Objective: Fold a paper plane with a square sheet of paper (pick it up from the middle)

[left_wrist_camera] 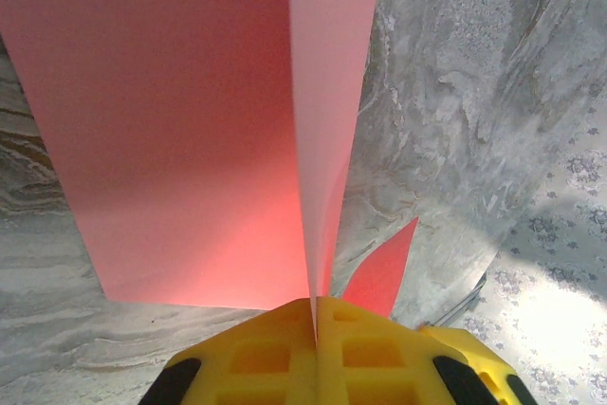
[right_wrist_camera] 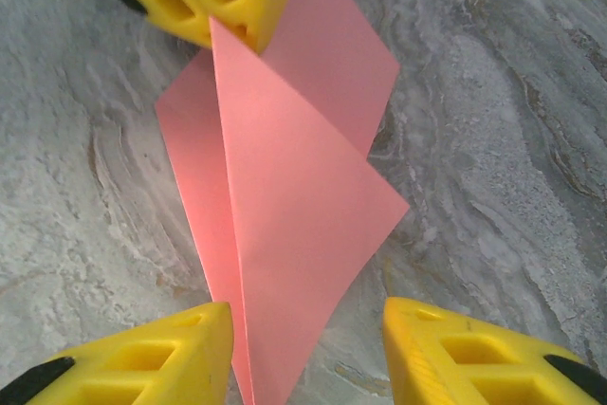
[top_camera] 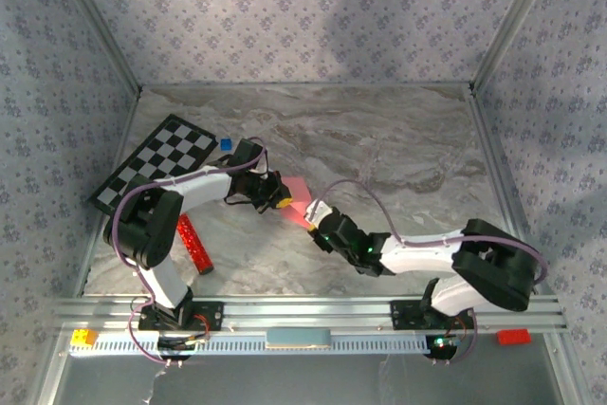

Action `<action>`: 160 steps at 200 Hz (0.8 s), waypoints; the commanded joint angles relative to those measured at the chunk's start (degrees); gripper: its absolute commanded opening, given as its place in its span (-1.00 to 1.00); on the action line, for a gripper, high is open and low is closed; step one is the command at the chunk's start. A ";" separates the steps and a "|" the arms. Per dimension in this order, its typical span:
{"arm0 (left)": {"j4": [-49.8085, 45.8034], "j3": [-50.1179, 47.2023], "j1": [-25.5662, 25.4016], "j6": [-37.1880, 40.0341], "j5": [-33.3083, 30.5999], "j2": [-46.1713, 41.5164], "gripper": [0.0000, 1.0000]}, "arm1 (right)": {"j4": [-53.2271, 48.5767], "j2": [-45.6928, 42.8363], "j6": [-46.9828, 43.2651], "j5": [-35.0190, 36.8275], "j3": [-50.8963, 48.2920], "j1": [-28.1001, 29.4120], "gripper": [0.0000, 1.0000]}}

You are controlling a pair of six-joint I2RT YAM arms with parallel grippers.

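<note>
Top external view: the pink square sheet of paper (top_camera: pixel 300 198) is held near the middle of the marbled table (top_camera: pixel 398 139), between the two end effectors. The left end effector (top_camera: pixel 276 198) is clamped on the sheet. From the left wrist its yellow fingers (left_wrist_camera: pixel 256 353) press together on the paper's edge, and the sheet runs away from them in two folded layers. The right end effector (top_camera: pixel 318 227) has its jaws apart and grips nothing. From the right wrist the sheet's lower point drops between its fingers (right_wrist_camera: pixel 161 358), hard by one and clear of the other; whether it touches I cannot tell. Farther left lie a checkerboard (top_camera: pixel 156 163), a small blue cube (top_camera: pixel 226 143) and a red glittery bar (top_camera: pixel 194 244).
</note>
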 commanded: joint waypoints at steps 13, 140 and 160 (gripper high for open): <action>-1.20 1.91 -0.07 0.01 0.73 -1.34 -1.00 | 0.10 4.29 -2.38 5.04 3.65 1.08 -0.07; -1.24 2.03 -0.31 -0.08 0.66 -0.99 -1.00 | -1.17 12.81 0.36 6.97 7.94 1.79 -0.43; -1.33 1.96 -0.30 -0.08 0.59 -0.99 -1.00 | -0.82 12.87 1.06 6.45 7.73 1.79 -0.54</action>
